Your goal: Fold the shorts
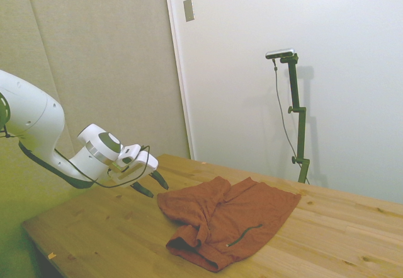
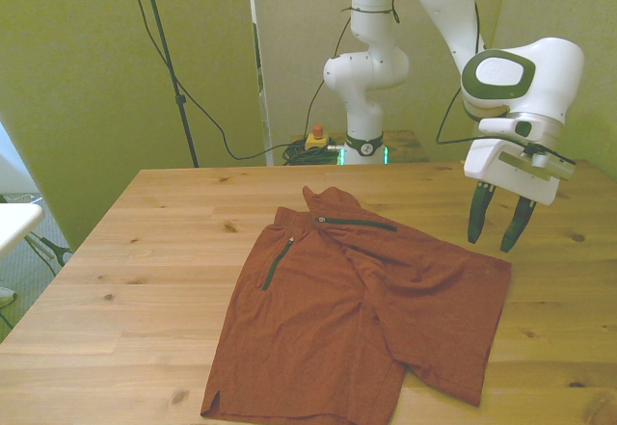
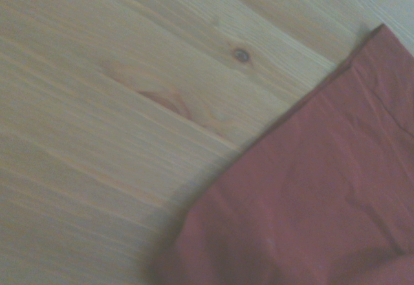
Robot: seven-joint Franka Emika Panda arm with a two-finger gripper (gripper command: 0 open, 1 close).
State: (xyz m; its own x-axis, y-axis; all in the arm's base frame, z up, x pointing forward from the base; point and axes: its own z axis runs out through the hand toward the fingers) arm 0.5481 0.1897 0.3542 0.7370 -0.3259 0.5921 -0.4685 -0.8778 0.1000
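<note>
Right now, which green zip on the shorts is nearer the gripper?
The level zip by the bunched waistband of the shorts; the slanted one lies farther from the gripper.

Shorts [image 3: 310, 201] cut off by wrist view's edge, near corner blurred.

Glossy white arm [image 2: 405, 30]; black cable; dark-fingered claw [image 2: 499, 221]

The shorts [image 2: 357, 319] lie on the table [image 2: 145, 252], with the claw [image 2: 499, 223] above the bare wood beside them, at the front view's right.
</note>
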